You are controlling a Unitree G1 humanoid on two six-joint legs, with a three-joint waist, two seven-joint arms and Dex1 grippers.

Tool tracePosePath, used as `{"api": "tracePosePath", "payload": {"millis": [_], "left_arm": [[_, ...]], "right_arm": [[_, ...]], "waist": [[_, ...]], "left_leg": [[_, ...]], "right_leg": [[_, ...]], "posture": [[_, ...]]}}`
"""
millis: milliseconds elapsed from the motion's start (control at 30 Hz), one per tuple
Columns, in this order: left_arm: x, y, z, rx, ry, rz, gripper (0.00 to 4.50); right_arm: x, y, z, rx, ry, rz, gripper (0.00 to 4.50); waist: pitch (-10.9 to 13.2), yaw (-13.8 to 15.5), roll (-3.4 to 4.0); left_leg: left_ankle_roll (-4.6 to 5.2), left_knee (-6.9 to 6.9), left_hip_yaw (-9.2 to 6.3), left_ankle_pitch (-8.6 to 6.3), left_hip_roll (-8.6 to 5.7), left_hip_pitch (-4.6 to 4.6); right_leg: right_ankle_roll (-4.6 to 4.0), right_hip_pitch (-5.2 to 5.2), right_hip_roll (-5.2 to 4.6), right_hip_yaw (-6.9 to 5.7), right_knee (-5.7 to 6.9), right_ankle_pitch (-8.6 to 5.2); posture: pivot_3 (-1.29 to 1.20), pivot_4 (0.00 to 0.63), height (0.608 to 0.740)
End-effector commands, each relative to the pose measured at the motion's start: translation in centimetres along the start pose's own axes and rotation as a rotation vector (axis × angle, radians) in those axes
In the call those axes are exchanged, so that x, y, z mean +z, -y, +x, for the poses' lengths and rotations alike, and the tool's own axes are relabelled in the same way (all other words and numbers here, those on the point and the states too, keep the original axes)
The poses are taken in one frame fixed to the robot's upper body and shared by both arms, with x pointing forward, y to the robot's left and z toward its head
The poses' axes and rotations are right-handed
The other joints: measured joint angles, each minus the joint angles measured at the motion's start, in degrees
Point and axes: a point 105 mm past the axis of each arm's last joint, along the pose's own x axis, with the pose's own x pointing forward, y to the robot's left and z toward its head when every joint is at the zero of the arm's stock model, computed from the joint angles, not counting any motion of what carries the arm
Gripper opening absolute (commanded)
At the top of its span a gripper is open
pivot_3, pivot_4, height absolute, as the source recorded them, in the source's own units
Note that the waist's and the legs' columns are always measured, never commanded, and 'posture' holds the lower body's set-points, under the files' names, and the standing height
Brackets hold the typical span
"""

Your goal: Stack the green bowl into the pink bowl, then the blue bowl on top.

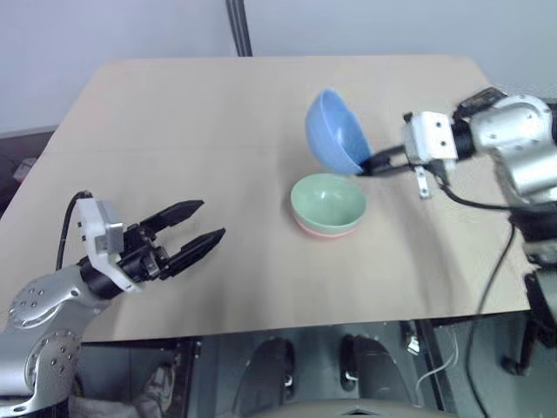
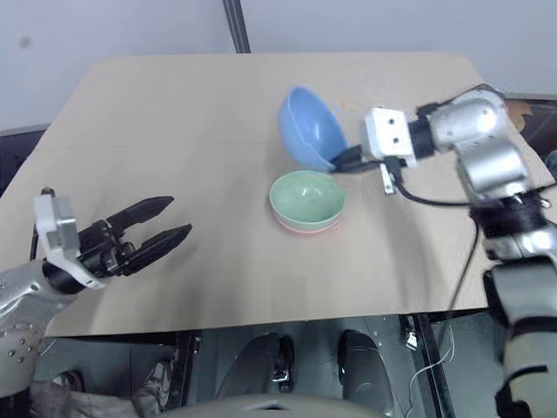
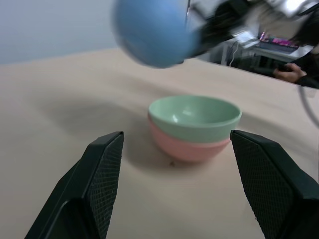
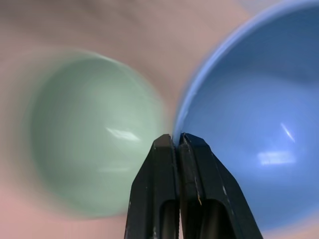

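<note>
The green bowl point(image 1: 328, 200) sits nested inside the pink bowl point(image 1: 326, 230) near the middle of the tan table point(image 1: 218, 131). Just above and behind them hangs the blue bowl point(image 1: 335, 131), tilted on its side, its rim pinched by my right gripper point(image 1: 372, 162), which is shut on it. In the right wrist view the black fingertips point(image 4: 169, 149) clamp the blue bowl point(image 4: 249, 119) rim beside the green bowl point(image 4: 94, 134). My left gripper point(image 1: 198, 226) hovers open over the table's near left part, pointing toward the bowls, nothing between its fingers point(image 3: 99, 174).
A dark vertical post point(image 1: 238, 26) stands behind the table's far edge. Cables hang off the right arm past the table's right edge point(image 1: 500, 252). Bare tabletop lies between my left gripper and the stacked bowls.
</note>
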Motion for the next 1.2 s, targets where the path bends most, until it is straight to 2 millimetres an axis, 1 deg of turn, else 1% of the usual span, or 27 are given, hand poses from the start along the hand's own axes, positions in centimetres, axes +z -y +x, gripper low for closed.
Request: {"api": "tracePosePath", "payload": {"millis": [33,100,133,167,200,233,333,367,400,433,467,533,600,733,833,900,1033,1100,1200], "left_arm": [[0.6,0.0,0.7,-0.045,0.017,0.044,3.63],[0.7,-0.2,1.0,-0.057,0.02,0.047,3.63],[0.8,-0.3,1.1,-0.065,0.02,0.048,3.63],[0.8,-0.3,1.1,-0.071,0.019,0.049,3.63],[0.8,-0.4,1.2,-0.077,0.017,0.051,3.63],[0.9,-0.4,1.2,-0.081,0.017,0.052,3.63],[1.0,-0.5,1.4,-0.09,0.015,0.058,3.63],[1.1,-0.5,1.4,-0.092,0.015,0.059,3.63],[1.1,-0.5,1.5,-0.093,0.015,0.059,3.63],[1.2,-0.5,1.5,-0.094,0.015,0.059,3.63],[1.2,-0.3,1.5,-0.096,0.014,0.059,3.63],[1.2,-0.1,1.4,-0.098,0.011,0.049,3.63],[1.0,-0.2,1.4,-0.069,-0.008,0.059,3.63],[0.2,0.1,1.0,-0.041,-0.054,0.047,3.63],[-0.1,-0.2,0.3,-0.001,-0.095,0.078,3.63],[-0.3,-0.5,-0.4,0.031,-0.122,0.106,3.63],[-0.4,-0.4,-1.5,0.028,-0.16,0.086,3.63],[-0.4,-0.4,-1.7,0.031,-0.167,0.088,3.63],[-0.5,-0.3,-1.7,0.022,-0.176,0.086,3.63]], "right_arm": [[2.5,-1.8,0.8,0.034,0.029,0.001,0.04],[2.5,-2.6,1.7,0.033,0.03,0.039,0.04],[2.4,-3.0,2.2,0.036,0.024,0.05,0.32],[2.2,-3.2,2.6,0.034,0.018,0.064,0.7],[2.0,-3.3,3.0,0.025,0.012,0.075,0.94],[1.8,-3.3,3.1,0.015,0.003,0.079,1.45],[1.5,-2.0,2.9,-0.084,-0.022,0.067,2.94],[1.5,-1.6,2.6,-0.122,-0.023,0.068,3.38],[1.6,-1.2,2.1,-0.166,-0.02,0.081,3.73],[1.6,-0.9,1.5,-0.2,-0.016,0.097,4.3],[1.7,-0.8,0.8,-0.242,-0.004,0.12,4.42],[1.4,-0.5,-1.2,-0.378,0.021,0.178,4.42],[0.3,-1.1,-2.8,-0.485,0.036,0.27,4.42],[-2.7,-5.1,-5.6,-0.538,-0.039,0.442,4.42],[-4.1,-7.9,-7.1,-0.556,-0.082,0.533,4.42],[-4.4,-9.3,-7.9,-0.549,-0.109,0.558,4.42],[-4.2,-10.5,-9.5,-0.58,-0.124,0.633,4.42],[-3.9,-11.0,-9.6,-0.575,-0.12,0.66,4.42],[-3.6,-11.2,-9.5,-0.585,-0.108,0.678,4.42]], "waist": [[-0.02,-0.37,-0.02],[-0.03,-0.38,-0.02],[-0.03,-0.33,-0.01],[-0.03,-0.3,-0.02],[-0.03,-0.21,-0.02],[-0.03,-0.14,-0.04],[-0.03,0.09,-0.04],[-0.04,0.17,-0.04],[-0.03,0.25,-0.05],[-0.03,0.28,-0.05],[-0.03,0.46,-0.05],[-0.04,0.85,-0.07],[-0.06,1.35,-0.1],[-0.07,1.49,-0.12],[-0.09,1.44,-0.15],[-0.08,1.35,-0.12],[-0.09,1.19,-0.11],[-0.1,1.38,-0.12],[-0.12,1.47,-0.15]], "left_leg": [[0.0,0.0,0.04,0.0,0.0,0.03],[0.0,0.01,0.09,0.0,0.03,0.08],[-0.01,0.02,0.09,0.01,0.03,0.09],[-0.02,0.03,0.08,0.01,0.02,0.08],[-0.02,0.05,0.08,0.01,0.02,0.07],[-0.02,0.06,0.08,0.01,0.01,0.05],[0.0,0.09,0.08,0.01,-0.03,0.0],[0.0,0.1,0.06,0.01,-0.04,-0.02],[0.0,0.1,0.05,0.01,-0.05,-0.02],[0.0,0.1,0.05,0.01,-0.05,-0.03],[0.0,0.1,0.05,0.01,-0.05,-0.04],[0.0,0.09,0.02,0.01,-0.05,-0.06],[0.0,0.09,0.03,0.01,-0.05,-0.06],[0.01,0.09,-0.02,0.0,-0.05,-0.02],[0.02,0.09,0.02,0.0,-0.04,0.01],[0.02,0.09,0.01,-0.01,0.01,0.05],[0.04,0.09,0.12,-0.02,0.09,0.08],[0.21,0.09,0.08,-0.12,0.1,0.09],[0.21,0.09,0.05,-0.12,0.1,0.07]], "right_leg": [[0.0,0.0,0.01,0.02,0.01,-0.01],[-0.01,0.01,0.05,0.05,0.06,-0.01],[0.0,0.0,0.05,0.05,0.09,-0.01],[0.0,-0.01,0.05,0.05,0.1,0.0],[0.0,0.0,0.05,0.05,0.11,0.0],[0.0,-0.01,0.05,0.06,0.1,0.0],[0.0,-0.01,0.05,0.06,0.07,0.0],[0.01,-0.01,0.05,0.06,0.06,0.0],[0.01,-0.01,0.05,0.05,0.06,0.0],[0.01,-0.01,0.05,0.05,0.05,0.0],[0.01,-0.01,0.05,0.05,0.05,0.0],[0.01,0.0,0.05,0.01,0.03,0.0],[0.01,0.01,0.06,0.01,0.0,0.0],[0.02,0.1,0.06,-0.03,-0.08,0.0],[0.04,0.09,0.08,0.03,-0.05,-0.02],[0.03,0.13,0.15,0.04,-0.07,-0.03],[-0.1,0.09,0.23,0.15,-0.06,-0.16],[0.03,0.09,0.23,0.12,-0.05,-0.27],[0.01,0.1,0.22,0.1,-0.06,-0.27]], "posture": [[0.0,0.15,0.74],[0.0,0.15,0.74],[0.0,0.15,0.74],[0.0,0.15,0.74],[0.0,0.15,0.74],[0.0,0.15,0.74],[0.0,0.15,0.74],[0.0,0.15,0.74],[0.0,0.15,0.74],[0.0,0.15,0.74],[0.0,0.15,0.74],[0.0,0.15,0.74],[0.0,0.15,0.74],[0.0,0.15,0.74],[0.0,0.15,0.74],[0.0,0.15,0.74],[0.0,0.15,0.74],[0.0,0.15,0.74],[0.0,0.15,0.74]]}}
